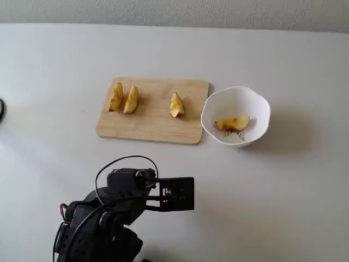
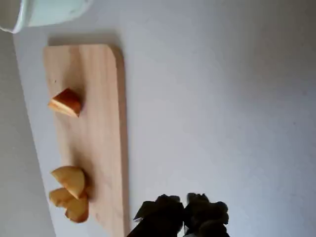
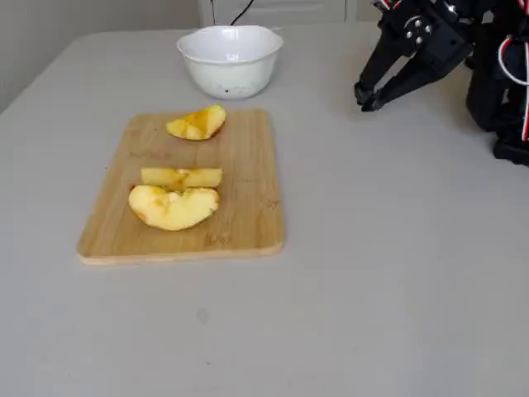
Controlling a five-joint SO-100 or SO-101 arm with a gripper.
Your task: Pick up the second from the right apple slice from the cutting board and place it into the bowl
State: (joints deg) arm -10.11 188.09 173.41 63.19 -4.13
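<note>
The apple slice (image 1: 233, 124), a curved yellow wedge with a reddish-brown skin strip, lies inside the white wavy-rimmed bowl (image 1: 256, 103), to the right of the cutting board (image 1: 152, 125). In another fixed view the bowl (image 3: 231, 62) stands behind the board (image 3: 244, 207) and its wall hides the slice. The wrist view shows only a part of the bowl (image 2: 44, 12) above the board (image 2: 98, 98). My gripper (image 1: 188, 194) is shut and empty, drawn back over bare table well in front of the board. It also shows in the other views (image 3: 364, 101) (image 2: 185, 215).
Three other yellow wedges lie on the board: two slim ones side by side at the left (image 1: 116, 96) (image 1: 131, 99) and a short pointed one nearer the bowl (image 1: 175, 105). The arm's base and cables (image 1: 98, 229) are at the table's front.
</note>
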